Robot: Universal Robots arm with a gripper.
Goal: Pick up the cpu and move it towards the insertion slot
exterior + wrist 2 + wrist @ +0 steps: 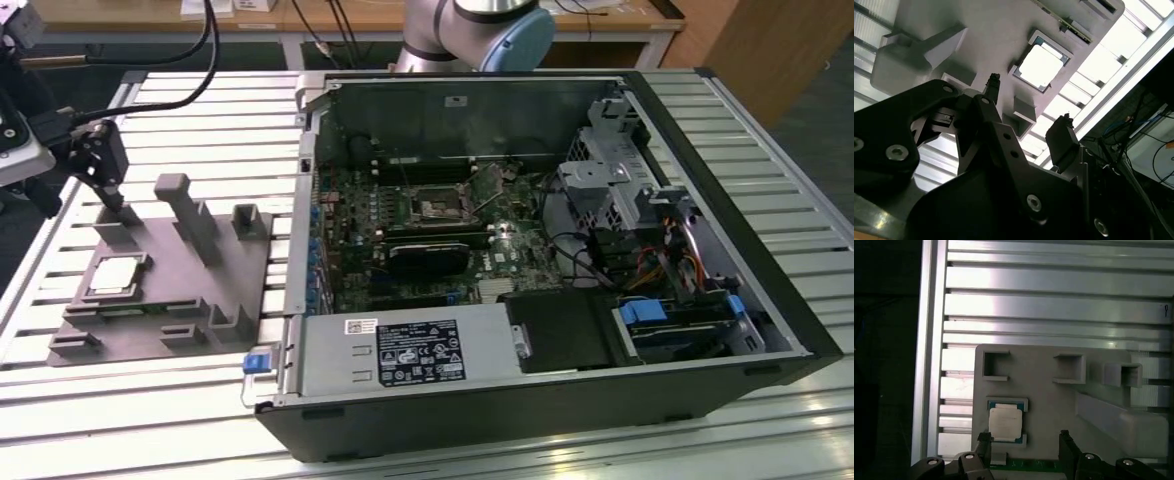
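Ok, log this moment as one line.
gripper: open, empty, above grey fixture | cpu: in fixture pocket, not gripped | insertion slot: inside computer case, away from gripper

I work in a robotics lab or test workshop. My arm (487, 30) rises behind a surface (787, 200) built of slatted aluminium profile. On it lies an open computer case (534, 420) with its motherboard (400, 215) bared, and beside that a grey fixture plate (200, 290) of blocks and posts seating a cpu (114, 275). Behind stand wooden desks (374, 18), and black cables (200, 40) hang nearby.
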